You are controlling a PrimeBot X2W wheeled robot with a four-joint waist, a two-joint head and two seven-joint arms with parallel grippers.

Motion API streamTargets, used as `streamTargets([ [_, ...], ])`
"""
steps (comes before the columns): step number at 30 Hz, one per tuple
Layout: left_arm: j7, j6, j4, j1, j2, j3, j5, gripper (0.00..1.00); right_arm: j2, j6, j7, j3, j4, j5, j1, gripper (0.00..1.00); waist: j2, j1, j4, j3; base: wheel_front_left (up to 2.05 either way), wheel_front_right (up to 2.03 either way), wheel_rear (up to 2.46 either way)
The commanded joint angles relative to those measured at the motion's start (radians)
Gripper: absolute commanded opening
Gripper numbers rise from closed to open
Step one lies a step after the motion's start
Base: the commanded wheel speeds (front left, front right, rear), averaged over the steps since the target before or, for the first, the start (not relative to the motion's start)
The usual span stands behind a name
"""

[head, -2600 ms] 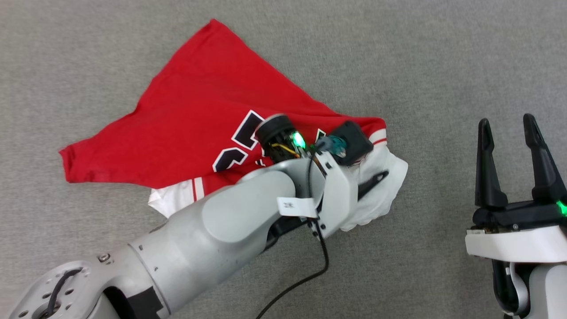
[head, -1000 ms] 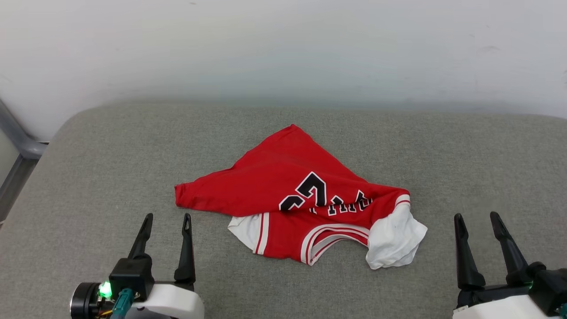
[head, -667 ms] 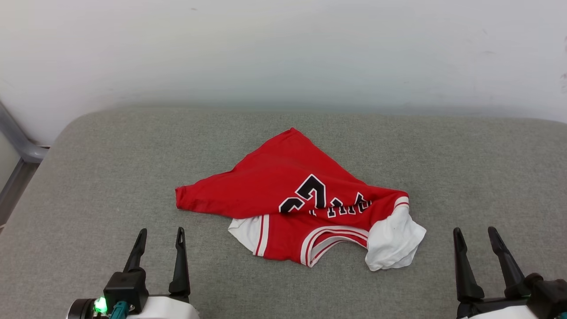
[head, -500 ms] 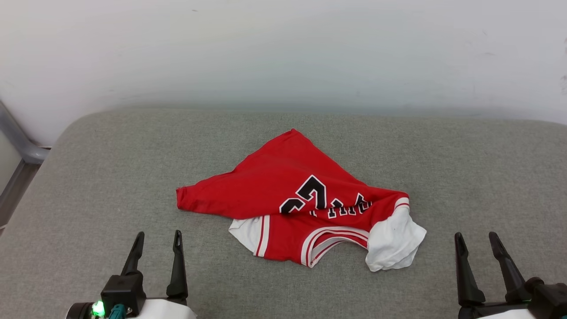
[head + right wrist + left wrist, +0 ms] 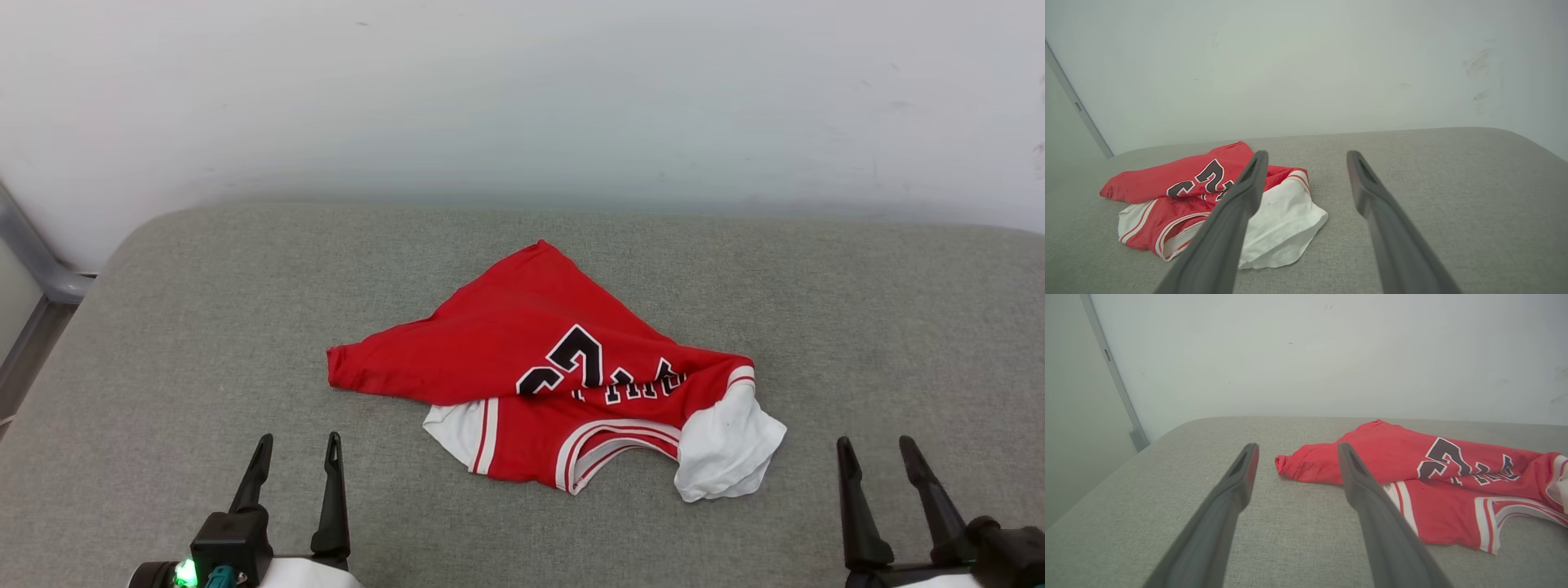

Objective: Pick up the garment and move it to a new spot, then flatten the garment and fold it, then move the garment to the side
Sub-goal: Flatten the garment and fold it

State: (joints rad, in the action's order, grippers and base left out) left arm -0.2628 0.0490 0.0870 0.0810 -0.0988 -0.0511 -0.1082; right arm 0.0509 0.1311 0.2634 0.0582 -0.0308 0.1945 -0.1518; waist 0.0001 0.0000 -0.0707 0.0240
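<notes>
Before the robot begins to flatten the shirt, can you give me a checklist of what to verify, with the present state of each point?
1. Left gripper open and empty: ok.
2. Right gripper open and empty: ok.
3. Garment lies on the grey cushion, apart from both grippers: ok.
4. Garment is flat: not ok. The body is folded over itself, covering part of the lettering, and the white sleeve is bunched.
5. Bare cushion on every side of the garment for spreading: ok.
6. Hem corners to grasp are located: cannot tell. The folds hide much of the edge.
</notes>
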Motion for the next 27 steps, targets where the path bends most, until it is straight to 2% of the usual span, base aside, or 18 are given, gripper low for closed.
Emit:
streamTargets([
  [1,-0.003,-0.008,0.003,0.009,0.005,0.008,0.009,1.00,-0.001,-0.001,0.002,0.009,0.003,-0.003,0.010,1.00,-0.0001,0.0000,0.000,0.000,0.00,0.00,0.00],
  [8,-0.003,-0.029,0.011,-0.011,0.024,0.019,0.023,1.00,0.002,-0.001,0.002,0.066,0.056,-0.081,0.154,1.00,-0.0001,0.0000,-0.006,-0.008,0.00,0.00,0.00],
  [11,-0.003,-0.035,0.014,-0.018,0.030,0.018,0.028,1.00,0.049,-0.001,0.002,0.065,0.051,-0.084,0.226,1.00,-0.0001,0.0000,-0.010,-0.016,0.00,0.00,0.00],
  [14,-0.003,-0.040,0.018,-0.025,0.033,0.017,0.029,1.00,0.121,-0.001,0.002,0.034,0.029,-0.064,0.306,1.00,-0.0001,0.0000,-0.014,-0.022,0.00,0.00,0.00],
  [18,-0.003,-0.046,0.021,-0.025,0.037,0.022,0.032,1.00,0.248,-0.001,-0.016,-0.069,-0.054,-0.019,0.387,1.00,-0.0001,0.0000,-0.017,-0.026,0.00,0.00,0.00],
  [23,-0.003,-0.048,0.018,-0.033,0.041,0.028,0.035,1.00,0.393,-0.001,-0.177,-0.237,-0.114,0.092,0.486,1.00,-0.0001,0.0000,-0.020,-0.042,0.00,0.00,0.00],
  [27,-0.003,-0.054,0.014,-0.048,0.044,0.027,0.035,1.00,0.509,-0.001,-0.325,-0.386,-0.114,0.185,0.546,1.00,-0.0001,0.0000,-0.027,-0.059,0.00,0.00,0.00],
])
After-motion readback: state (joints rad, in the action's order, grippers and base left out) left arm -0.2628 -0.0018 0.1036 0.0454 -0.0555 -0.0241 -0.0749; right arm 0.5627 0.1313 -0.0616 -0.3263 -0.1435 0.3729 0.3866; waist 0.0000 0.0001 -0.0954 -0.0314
